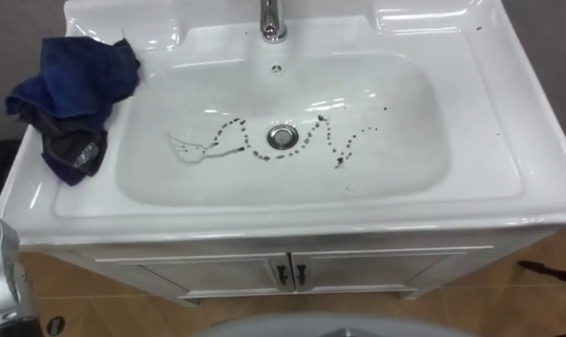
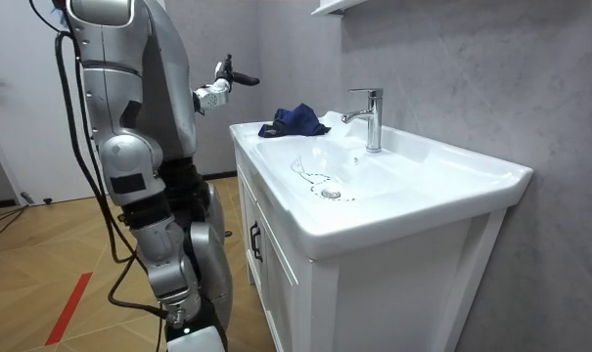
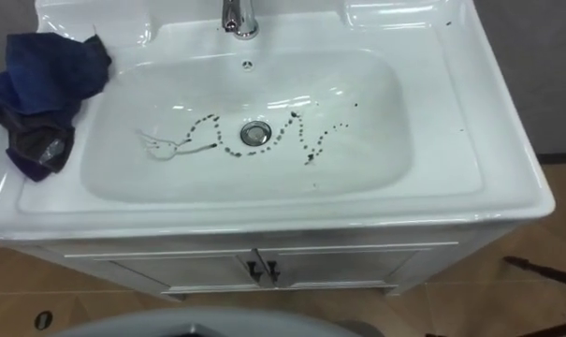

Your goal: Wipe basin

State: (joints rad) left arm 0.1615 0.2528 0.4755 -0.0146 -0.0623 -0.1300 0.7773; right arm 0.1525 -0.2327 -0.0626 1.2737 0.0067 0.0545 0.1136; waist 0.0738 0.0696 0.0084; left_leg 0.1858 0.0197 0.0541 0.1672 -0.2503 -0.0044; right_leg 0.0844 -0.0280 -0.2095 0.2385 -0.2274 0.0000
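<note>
While the robot stands squarely at the front of the white vanity bench (image 1: 530,140), the wiping has, in my judgement, not begun. The dark dotted trail of dirt (image 1: 331,140) lies unbroken across the floor of the white ceramic basin (image 1: 423,168). It runs side to side past the round metal drain (image 1: 281,136).

Left hand (image 2: 220,92): raised at chest height just off the bench's front left corner, spread, thumb up, holding nothing.

Right hand (image 1: 552,272): out of sight in the eye views. Whether it is spread or closed I cannot tell.

Crumpled dark blue cloth (image 1: 77,89): it lies on the bench in a heap, ahead of the left hand and below it, touching the basin's left lip. It is well apart from the right hand. Its long axis runs front to back, away from the robot, and 1 greyish end lies nearest the front edge.

Finding: of the 2 hands, the left is plainly nearer. The coming move likely calls for a reach forward and down onto the cloth's near end. Because the folds are bunched, a shallow grasp may lift only the top layer.
</note>
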